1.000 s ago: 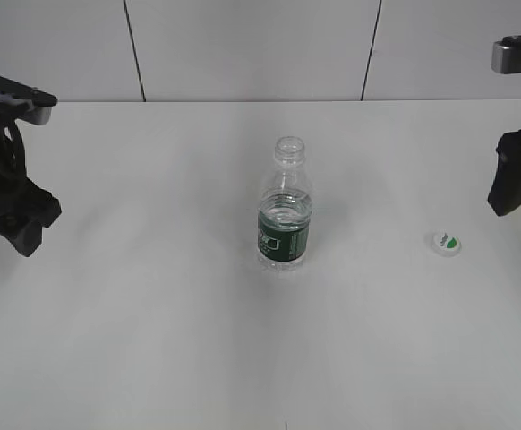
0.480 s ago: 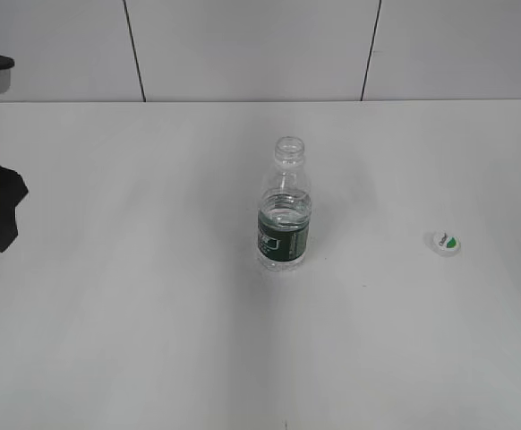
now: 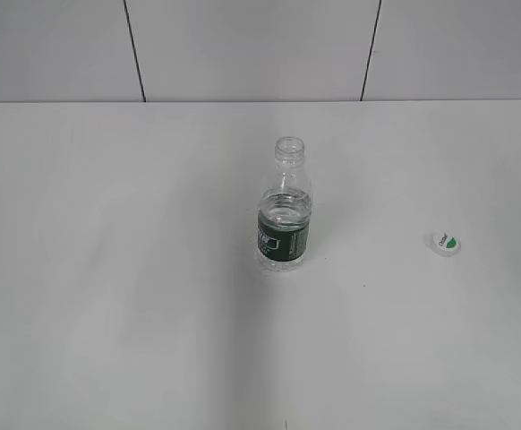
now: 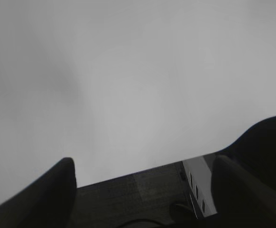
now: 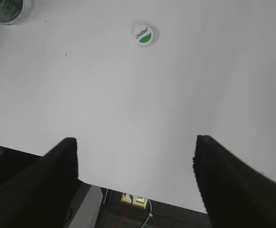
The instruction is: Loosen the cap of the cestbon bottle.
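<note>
The cestbon bottle (image 3: 285, 208) stands upright in the middle of the white table, its mouth open with no cap on it. Its base also shows at the top left of the right wrist view (image 5: 7, 10). The cap (image 3: 445, 242) lies flat on the table to the right of the bottle, green mark up; it also shows in the right wrist view (image 5: 143, 35). Neither arm shows in the exterior view. My left gripper (image 4: 142, 164) is open and empty over the table's edge. My right gripper (image 5: 135, 145) is open and empty, well short of the cap.
The white table (image 3: 135, 296) ends at a tiled wall (image 3: 243, 45) behind. In the right wrist view the table edge, a socket strip (image 5: 134, 199) and wires lie below the jaws. The left wrist view shows dark floor (image 4: 138, 194) past the table edge.
Both arms have pulled back outward and left the exterior view. The bottle and the cap have not moved.
</note>
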